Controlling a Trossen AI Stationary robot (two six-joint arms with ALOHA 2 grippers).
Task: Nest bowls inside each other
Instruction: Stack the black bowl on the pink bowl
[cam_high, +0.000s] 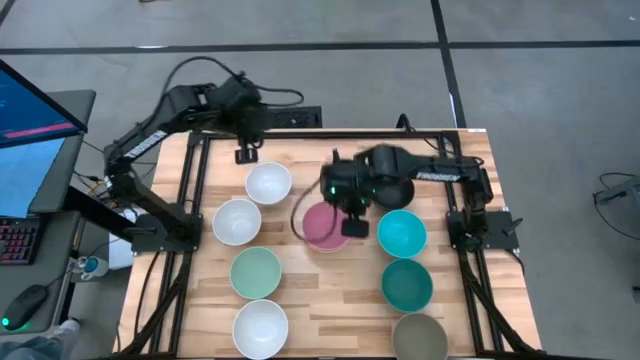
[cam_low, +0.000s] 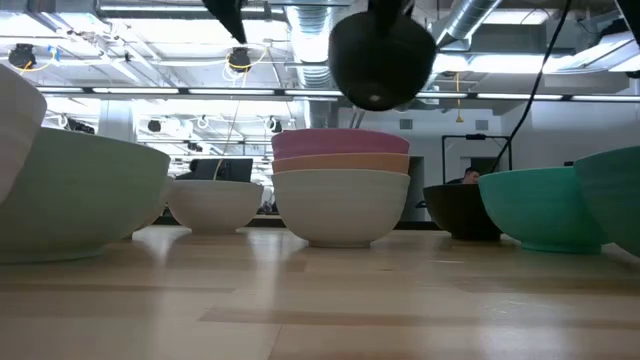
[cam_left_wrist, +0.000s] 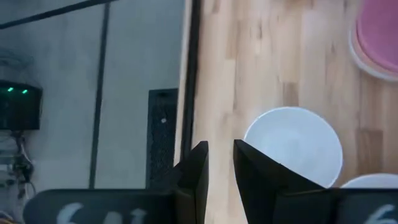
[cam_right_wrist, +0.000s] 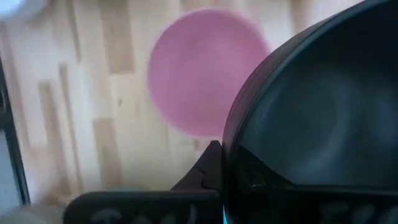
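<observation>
**Kid:** Bowls look smooth and hard; would they slip?

**Helper:** Likely; pinch the rim. The stack (cam_low: 341, 190) sits mid-table, pink on top; above it the right gripper (cam_high: 352, 203) hangs, pinching a black bowl (cam_low: 382, 58) by its rim.

**Kid:** And farther off?

**Helper:** The left gripper (cam_left_wrist: 219, 163) moves near the far edge by a white bowl (cam_high: 268, 183), fingers a little apart, holding nothing.
</observation>
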